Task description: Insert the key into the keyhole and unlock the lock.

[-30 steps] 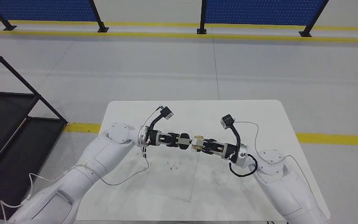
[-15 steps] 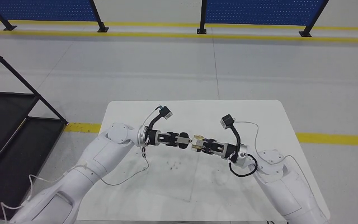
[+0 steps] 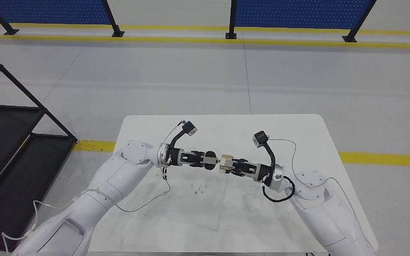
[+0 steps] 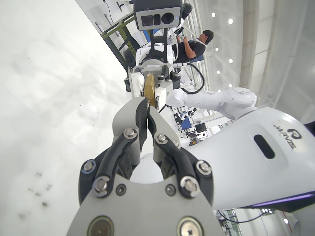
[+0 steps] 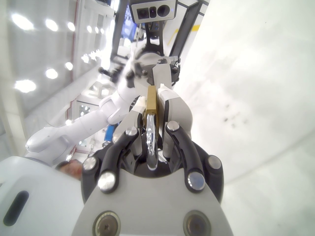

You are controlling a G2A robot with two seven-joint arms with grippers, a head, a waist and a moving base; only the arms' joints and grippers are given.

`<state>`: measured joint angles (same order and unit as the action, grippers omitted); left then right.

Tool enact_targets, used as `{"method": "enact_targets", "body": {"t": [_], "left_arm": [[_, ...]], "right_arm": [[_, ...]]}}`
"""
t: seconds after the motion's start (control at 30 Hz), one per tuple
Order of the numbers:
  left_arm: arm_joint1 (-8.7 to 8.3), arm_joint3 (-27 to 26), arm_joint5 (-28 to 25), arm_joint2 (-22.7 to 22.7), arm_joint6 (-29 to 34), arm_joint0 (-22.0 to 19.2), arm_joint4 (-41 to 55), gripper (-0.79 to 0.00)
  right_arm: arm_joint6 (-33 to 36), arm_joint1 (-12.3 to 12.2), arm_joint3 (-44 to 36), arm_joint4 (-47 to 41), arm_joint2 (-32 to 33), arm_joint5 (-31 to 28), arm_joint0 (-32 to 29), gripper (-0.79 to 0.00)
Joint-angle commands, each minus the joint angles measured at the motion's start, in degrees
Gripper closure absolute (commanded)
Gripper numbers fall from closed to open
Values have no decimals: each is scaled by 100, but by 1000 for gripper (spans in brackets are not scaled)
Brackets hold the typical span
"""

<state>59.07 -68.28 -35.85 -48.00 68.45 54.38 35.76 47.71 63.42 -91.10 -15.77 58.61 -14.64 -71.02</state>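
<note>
In the top view the two arms meet nose to nose over the middle of the white counter [image 3: 288, 134]. The left tool [image 3: 214, 161] comes in from 9 o'clock and the right tool [image 3: 232, 166] from 4 o'clock. The small brass lock [image 3: 225, 165] sits in the air between them, clear of the surface. In the left wrist view the left tool's black pads are pressed together on something thin. I take this to be the key [image 4: 148, 102]; most of it is hidden between the pads, and its tip sits right at the lock's near face. Whether it has entered the keyhole cannot be made out. In the right wrist view the right tool pinches the lock's brass body by its flat sides. The chrome shackle [image 5: 150, 138] points back toward the wrist and looks closed. The keyhole end faces away, toward the other arm. The step in hand looks like insertion, or just after it. The next move calls for the right tool to hold firm while the left pushes straight along the lock's axis. The left should then roll its wrist to turn the key, keeping both in line so the blade does not bind or slip from the pads.
</note>
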Motion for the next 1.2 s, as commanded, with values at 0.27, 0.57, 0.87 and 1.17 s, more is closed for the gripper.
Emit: {"method": "enact_targets", "body": {"t": [0.27, 0.57, 0.87, 1.17], "left_arm": [[18, -45, -11, -9, -12, 33, 6, 0], [5, -89, -141, -56, -142, 38, -249, 0], [-47, -272, -467, -64, -467, 98, -771, 0], [-129, -438, -811, -54, -812, 162, -1110, 0]], "right_arm": [[0, 0, 0, 0, 0, 0, 0, 0], [0, 0, 0, 0, 0, 0, 0, 0], [0, 0, 0, 0, 0, 0, 0, 0], [0, 0, 0, 0, 0, 0, 0, 0]]}}
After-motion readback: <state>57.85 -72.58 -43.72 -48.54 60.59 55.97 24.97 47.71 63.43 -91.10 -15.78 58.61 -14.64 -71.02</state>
